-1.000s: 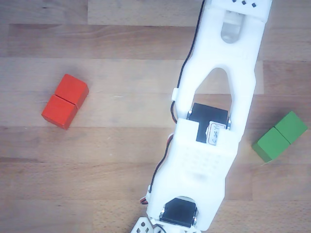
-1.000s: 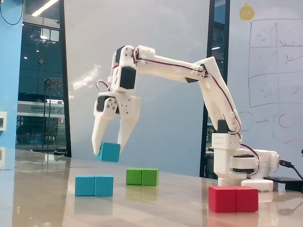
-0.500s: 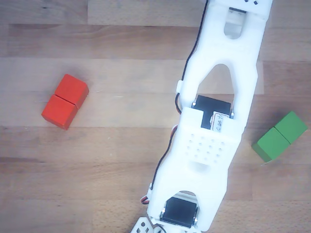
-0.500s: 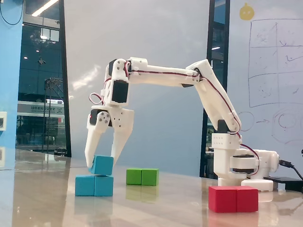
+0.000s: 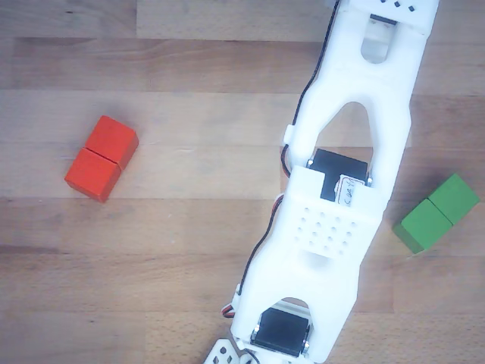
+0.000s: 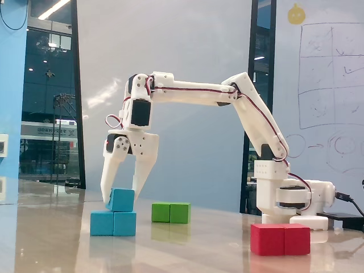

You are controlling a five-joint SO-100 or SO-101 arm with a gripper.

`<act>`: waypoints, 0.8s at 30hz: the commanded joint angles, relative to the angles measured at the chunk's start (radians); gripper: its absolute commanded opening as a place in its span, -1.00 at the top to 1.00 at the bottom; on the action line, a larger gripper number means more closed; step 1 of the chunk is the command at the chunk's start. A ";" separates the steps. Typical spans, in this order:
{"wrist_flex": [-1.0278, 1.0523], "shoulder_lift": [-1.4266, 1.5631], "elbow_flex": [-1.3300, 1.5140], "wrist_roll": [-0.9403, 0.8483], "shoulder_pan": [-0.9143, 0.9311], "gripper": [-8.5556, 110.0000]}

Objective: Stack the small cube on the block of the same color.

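Gripper [image 6: 120,197]: jaws clamped on small cube [image 6: 121,200], fixed view. Cube rests atop blue block [image 6: 113,223], slightly tilted. Green block [image 6: 170,212] behind; red block [image 6: 280,239] near arm base [image 6: 293,200].

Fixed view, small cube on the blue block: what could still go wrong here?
The small cube sits slightly tilted on the blue block, so it may not settle flat. The end effector flanks it closely; opening or lifting unevenly could drag it off. The other view hides the stack under the arm, so alignment is unconfirmed.
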 commanded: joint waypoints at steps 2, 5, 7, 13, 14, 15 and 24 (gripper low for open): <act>-0.011 0.029 -0.086 -0.006 0.000 0.67; -0.011 0.029 -0.086 -0.006 0.000 0.64; -0.009 0.029 -0.086 -0.008 -0.002 0.58; -0.009 0.029 -0.084 -0.006 0.000 0.27; -0.009 0.029 -0.084 -0.006 0.000 0.21; -0.009 0.029 -0.084 -0.006 0.000 0.16; -0.009 0.029 -0.084 -0.005 0.003 -0.11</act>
